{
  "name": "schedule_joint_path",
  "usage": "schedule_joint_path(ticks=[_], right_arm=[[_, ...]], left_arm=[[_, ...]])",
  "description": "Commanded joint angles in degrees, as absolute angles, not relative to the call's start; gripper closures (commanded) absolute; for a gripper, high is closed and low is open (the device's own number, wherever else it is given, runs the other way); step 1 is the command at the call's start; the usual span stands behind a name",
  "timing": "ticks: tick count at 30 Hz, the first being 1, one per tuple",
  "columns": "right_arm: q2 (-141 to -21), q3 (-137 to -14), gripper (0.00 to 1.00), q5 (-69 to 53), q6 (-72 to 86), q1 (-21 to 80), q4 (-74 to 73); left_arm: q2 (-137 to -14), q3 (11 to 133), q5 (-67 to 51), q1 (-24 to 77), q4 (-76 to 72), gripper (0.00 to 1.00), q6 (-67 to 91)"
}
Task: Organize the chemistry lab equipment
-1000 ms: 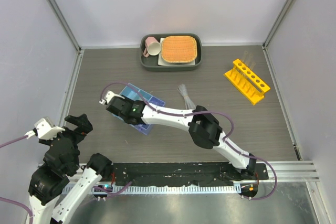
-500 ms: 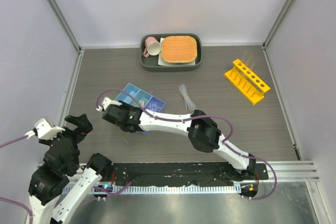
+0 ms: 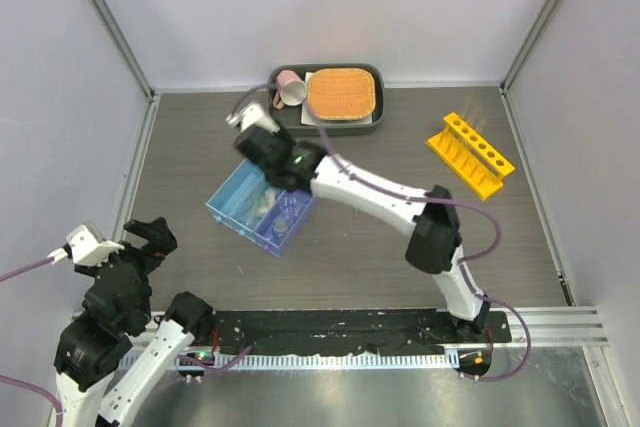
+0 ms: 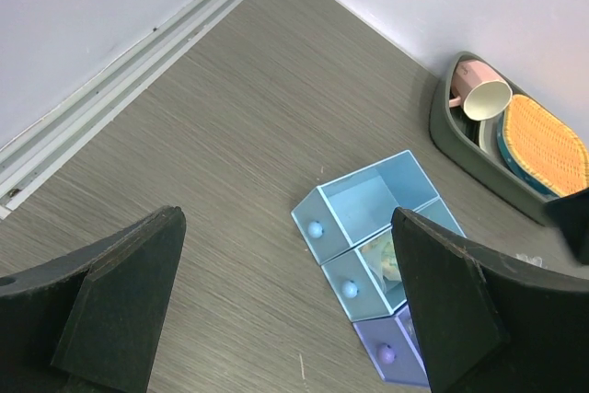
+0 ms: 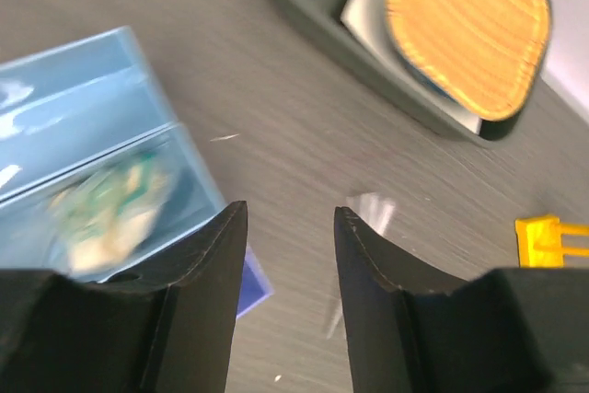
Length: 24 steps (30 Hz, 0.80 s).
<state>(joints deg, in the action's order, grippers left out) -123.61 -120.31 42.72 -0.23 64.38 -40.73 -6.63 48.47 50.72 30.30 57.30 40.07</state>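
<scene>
- Grey walls [image 3: 300, 7] are boxing in the dark wood-grain table [image 3: 420, 237] on three sides. Its right half is lying mostly bare, which looks like the easiest room for an arm to swing.
- Beyond the right pincer [image 5: 290, 216], a dark tray [image 3: 283, 119] is sitting against the back wall, carrying an orange mat [image 3: 343, 93] and a pink mug [image 3: 290, 87]. Its raised rim is the edge to be watching.
- Just beside that pincer, on the side toward the arm bases, the blue tray [image 3: 228, 205] is lying askew. Small clear pieces are resting in its compartments, so I'd judge it is serving as the collecting bin.
- Well off to the pincer's right, the yellow rack [image 3: 470, 155] is standing near the side wall.
- The right pincer is hanging partly open over bare tabletop, gripping nothing.
- The left pincer [image 4: 287, 227] is waiting wide open and empty, well apart from the blue tray.
- Clear slivers [image 5: 368, 213] are lying just ahead of the right pincer, too blurred to name.
</scene>
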Motion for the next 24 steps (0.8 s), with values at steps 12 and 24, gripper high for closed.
schedule_joint_path(ticks=[12, 24], right_arm=[[-110.92, -102.06, 0.39, 23.48, 10.28, 42.81, -47.64], [-110.12, -89.57, 0.29, 16.08, 11.6, 37.53, -41.31]], left_arm=[[-8.96, 48.43, 46.32, 30.32, 53.61, 0.0, 36.91], [-9.23, 48.43, 46.14, 30.41, 53.53, 0.0, 36.74]])
